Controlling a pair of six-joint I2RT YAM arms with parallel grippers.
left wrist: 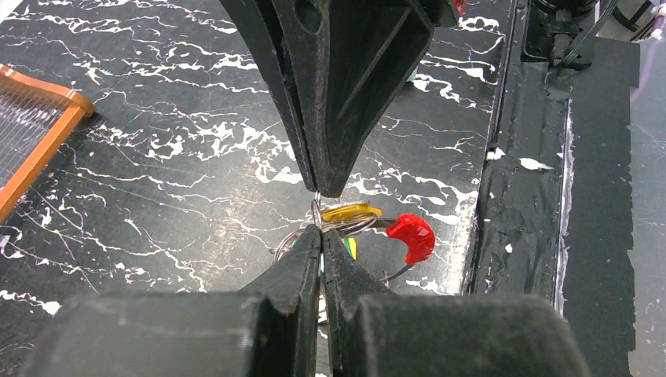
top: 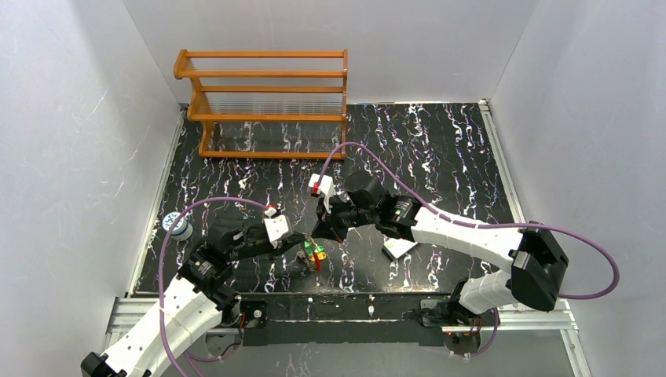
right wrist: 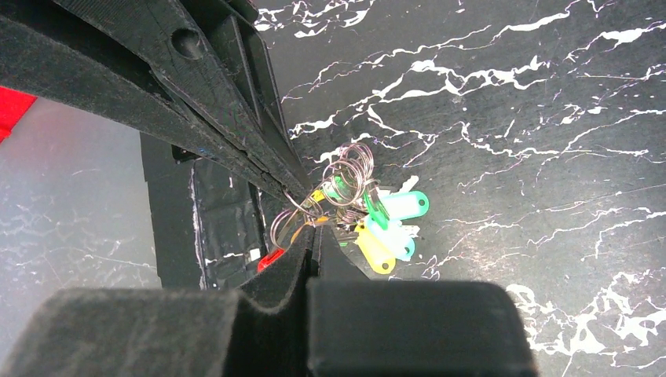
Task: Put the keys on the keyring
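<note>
Left gripper (left wrist: 322,236) and right gripper (right wrist: 312,237): both jaws clamped on the thin silver wire keyring with a red section (left wrist: 410,236). Small keys with green and yellow plastic heads (right wrist: 381,236) are bunched beside the tips.

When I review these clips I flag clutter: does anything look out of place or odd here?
Nothing is spilled or broken. Two strays: a small blue-and-white round thing at the table's left edge, and a white card lying askew beside the right arm. The keys sit bunched on tangled wire rings.
</note>
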